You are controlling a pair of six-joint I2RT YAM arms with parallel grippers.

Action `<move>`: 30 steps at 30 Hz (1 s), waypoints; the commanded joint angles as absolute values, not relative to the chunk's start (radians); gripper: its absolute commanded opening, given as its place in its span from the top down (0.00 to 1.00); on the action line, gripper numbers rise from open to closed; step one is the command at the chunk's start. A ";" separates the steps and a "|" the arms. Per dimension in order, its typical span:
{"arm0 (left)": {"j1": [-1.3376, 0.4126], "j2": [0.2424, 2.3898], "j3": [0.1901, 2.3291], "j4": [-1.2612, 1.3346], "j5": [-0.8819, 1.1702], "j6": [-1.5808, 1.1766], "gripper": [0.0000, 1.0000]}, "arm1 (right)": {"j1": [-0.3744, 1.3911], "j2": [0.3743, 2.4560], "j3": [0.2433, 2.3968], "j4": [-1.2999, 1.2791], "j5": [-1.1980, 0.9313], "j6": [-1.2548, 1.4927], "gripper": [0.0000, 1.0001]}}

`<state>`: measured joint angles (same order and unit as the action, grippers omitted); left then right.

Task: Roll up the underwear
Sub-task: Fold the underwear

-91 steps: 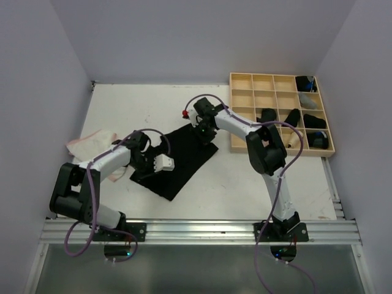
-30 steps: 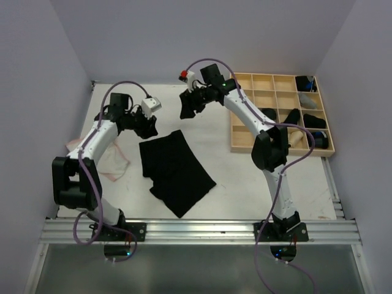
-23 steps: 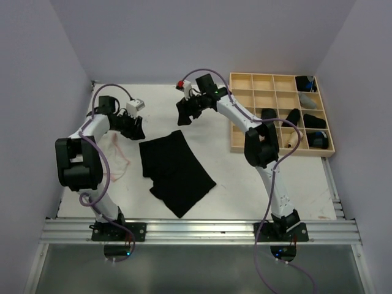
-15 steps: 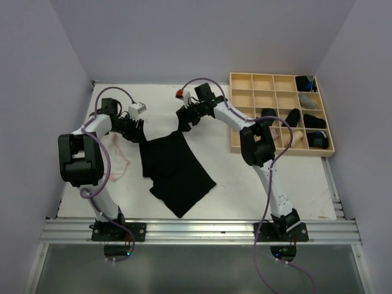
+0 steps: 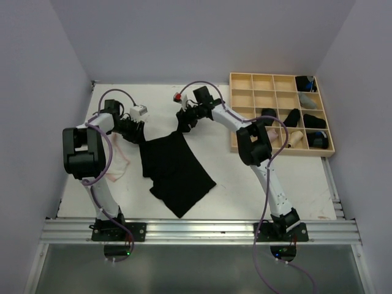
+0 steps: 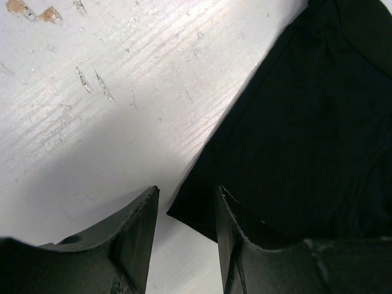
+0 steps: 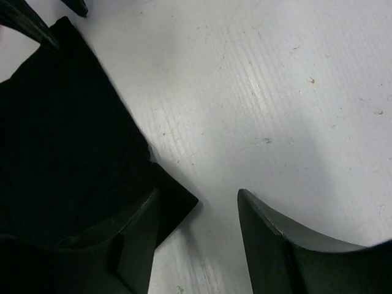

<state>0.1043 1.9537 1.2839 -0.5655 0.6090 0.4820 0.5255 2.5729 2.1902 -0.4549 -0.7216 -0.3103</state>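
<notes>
A black underwear (image 5: 174, 168) lies flat in the middle of the table. My left gripper (image 5: 141, 135) is low at its far left corner. In the left wrist view the gripper (image 6: 185, 196) is open, with the corner of the black cloth (image 6: 306, 122) between its fingers. My right gripper (image 5: 182, 124) is low at the far right corner. In the right wrist view it (image 7: 197, 196) is open, with that corner of the cloth (image 7: 61, 135) at the gap beside its left finger. A whitish underwear with pink edging (image 5: 120, 164) lies flat at the left.
A pale wooden grid tray (image 5: 269, 75) stands at the back right, with several dark rolls (image 5: 315, 122) in its right-hand cells. The left arm's fingertips (image 7: 30, 24) show at the top left of the right wrist view. Walls close in on the table's left, back and right sides.
Both grippers have come down from above the far side of the table to the two far corners of the black underwear. The cloth's far edge is not yet gripped.
</notes>
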 commanded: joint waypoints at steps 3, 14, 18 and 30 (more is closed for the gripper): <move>0.109 1.973 1.298 -0.586 0.569 0.486 0.56 | 0.551 2.620 2.302 -0.567 -0.726 -0.386 0.51; 0.115 2.011 1.339 -0.588 0.587 0.509 0.91 | 0.551 2.536 2.200 -0.621 -0.658 -0.436 1.00; 0.110 2.081 1.451 -0.604 0.612 0.497 1.00 | 0.502 2.433 2.041 -0.571 -0.621 -0.335 1.00; 0.077 2.109 1.519 -0.709 0.756 0.606 0.59 | 0.462 2.330 1.931 -0.682 -0.634 -0.262 1.00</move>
<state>0.0868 2.1262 1.5166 -0.6548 0.6991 0.5583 0.4385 2.3566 1.8912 -0.5884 -0.6445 -0.2840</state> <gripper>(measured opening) 0.383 0.019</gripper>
